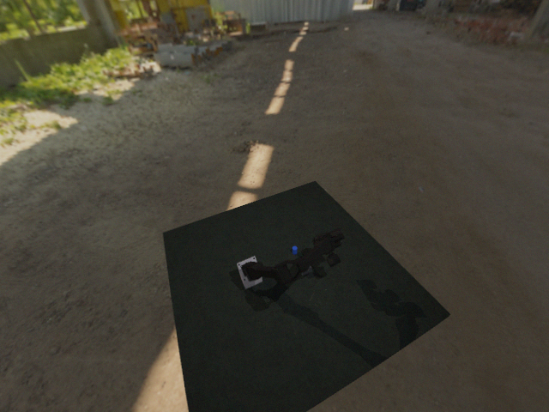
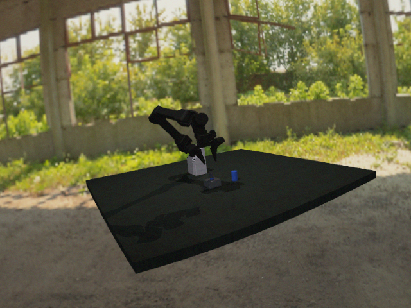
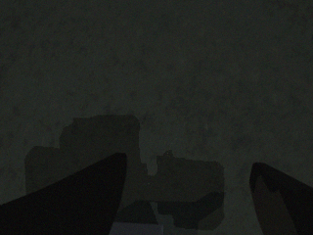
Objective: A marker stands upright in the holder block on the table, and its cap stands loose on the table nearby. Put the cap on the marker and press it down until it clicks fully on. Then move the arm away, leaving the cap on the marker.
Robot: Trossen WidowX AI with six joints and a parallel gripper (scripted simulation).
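The blue cap [image 1: 294, 250] [image 2: 234, 175] stands upright on the dark table [image 1: 213, 354] [image 2: 282, 199], beside the grey holder block [image 2: 212, 183]. The marker [image 2: 211, 177] stands upright in the block, its upper end bare. In the top view the arm hides the marker and most of the block. A pale edge, probably of the block, shows at the bottom of the wrist view. My gripper [image 2: 210, 162] [image 3: 189, 167] is open and empty, fingers pointing down. In the exterior view its fingertips appear above the marker and block, left of the cap; their exact distance is unclear.
The white arm base [image 1: 242, 275] [image 2: 197, 166] stands behind the block in the exterior view. The arm bends up from it and down to the gripper. Arm shadows fall across the table, including under the fingers in the wrist view.
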